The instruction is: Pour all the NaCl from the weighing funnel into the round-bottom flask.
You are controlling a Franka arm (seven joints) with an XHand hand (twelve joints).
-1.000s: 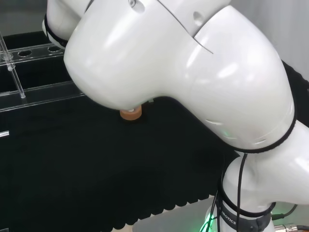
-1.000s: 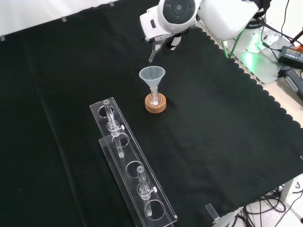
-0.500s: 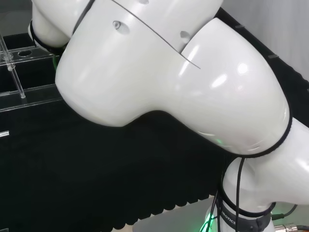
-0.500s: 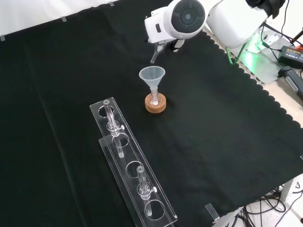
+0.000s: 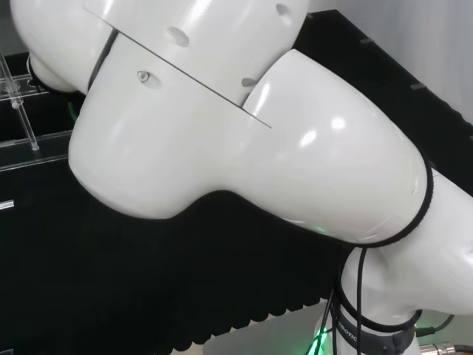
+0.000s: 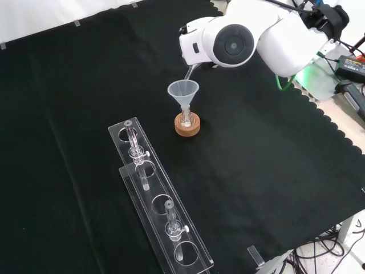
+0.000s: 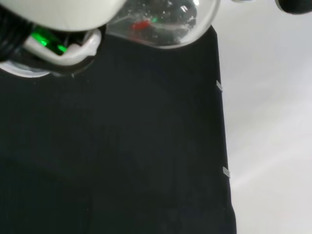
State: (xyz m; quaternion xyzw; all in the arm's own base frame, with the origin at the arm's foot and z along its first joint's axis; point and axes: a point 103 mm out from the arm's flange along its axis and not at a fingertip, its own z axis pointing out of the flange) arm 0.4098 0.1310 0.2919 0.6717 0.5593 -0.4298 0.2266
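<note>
From the front, a clear funnel (image 6: 183,92) stood upright w/ its stem in the neck of the round-bottom flask (image 6: 186,120), which sat on a cork ring (image 6: 187,126) near the middle of the black cloth (image 6: 274,171). A thin glass spout, the tip of the weighing funnel (image 6: 189,72), slanted down from under the white arm link (image 6: 228,43) to just above the funnel's rim, at its far side. The hand itself was hidden behind that link, so couldn't tell how far open it was. One clear rack (image 6: 157,200) w/ glass pieces lay nearer the camera. In the wrist view a clear glass bulb (image 7: 161,22) was held well above the cloth.
</note>
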